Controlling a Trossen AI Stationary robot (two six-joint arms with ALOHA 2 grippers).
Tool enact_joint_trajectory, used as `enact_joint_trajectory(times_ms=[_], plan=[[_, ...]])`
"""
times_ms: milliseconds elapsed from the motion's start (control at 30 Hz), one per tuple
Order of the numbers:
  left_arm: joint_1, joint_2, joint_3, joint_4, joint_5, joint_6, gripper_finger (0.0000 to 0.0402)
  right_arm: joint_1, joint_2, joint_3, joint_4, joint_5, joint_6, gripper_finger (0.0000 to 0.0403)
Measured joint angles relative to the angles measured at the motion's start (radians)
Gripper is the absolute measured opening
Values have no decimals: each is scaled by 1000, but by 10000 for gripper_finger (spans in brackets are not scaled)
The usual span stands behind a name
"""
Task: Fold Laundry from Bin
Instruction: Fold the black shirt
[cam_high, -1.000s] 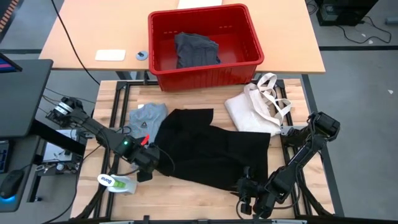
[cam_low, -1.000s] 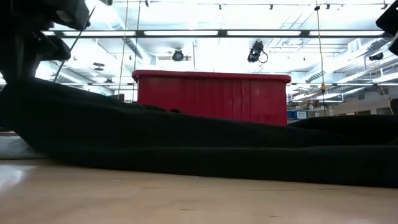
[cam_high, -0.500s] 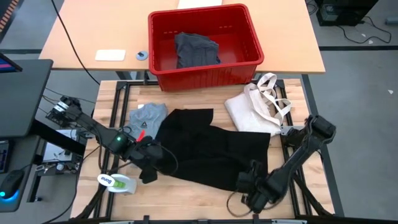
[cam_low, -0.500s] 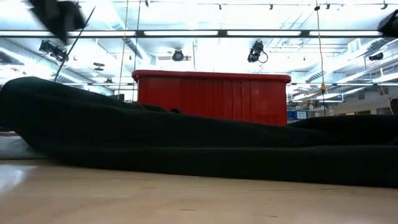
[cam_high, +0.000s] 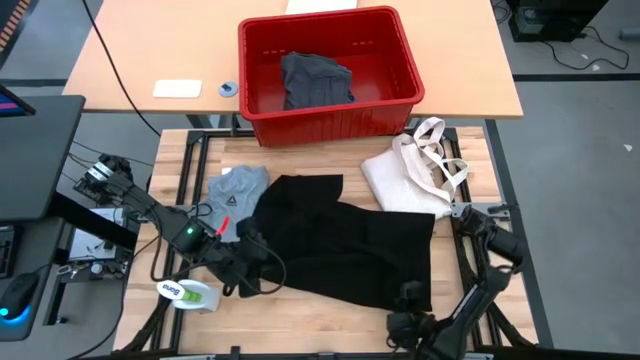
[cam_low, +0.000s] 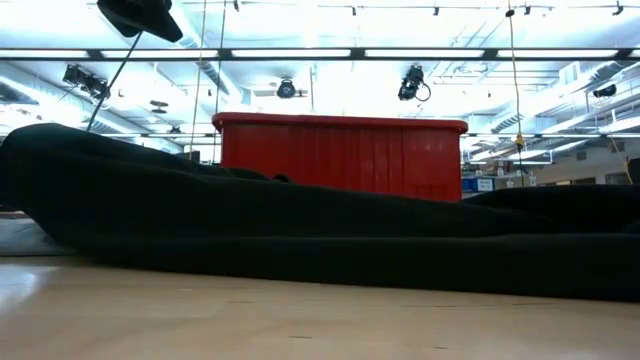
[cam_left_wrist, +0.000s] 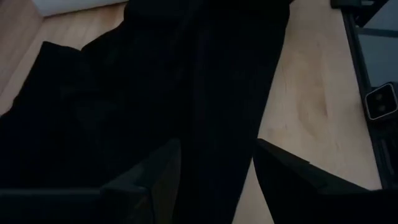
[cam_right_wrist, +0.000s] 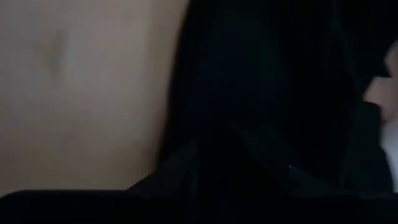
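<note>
The large black garment (cam_high: 345, 245) lies spread over the middle of the table; in the low view it is a low dark mound (cam_low: 320, 230). My left gripper (cam_high: 250, 275) hangs open above its left edge, cloth (cam_left_wrist: 211, 93) showing between the fingers, clear of it (cam_low: 140, 15). My right gripper (cam_high: 408, 298) is at the garment's near right corner. A light grey T-shirt (cam_high: 236, 192) lies flat at the left, its edge under the black garment. The red bin (cam_high: 325, 110) stands beyond the table's far edge with a dark grey garment (cam_high: 315, 80) inside.
A cream tote bag (cam_high: 412, 172) lies at the table's far right, next to the black garment. A green and white bottle (cam_high: 190, 293) lies at the near left, close to my left gripper. A white card (cam_high: 177, 88) sits on the far desk.
My left gripper has let go of the black garment's left edge and has risen and tipped up. My right arm has folded lower, and its gripper has tipped and moved onto the garment's near right corner.
</note>
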Motion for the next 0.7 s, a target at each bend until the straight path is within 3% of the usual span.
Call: enact_joint_trajectory(times_ms=[233,567,700], plan=[[-8,0,0,-9,2,-24,204,-17,110,131,-237,21,22,131],[-8,0,0,-21,3,-26,204,-5,144,126,-263,20,121,148],[-8,0,0,-30,3,-26,204,-6,143,126,-267,66,134,122]])
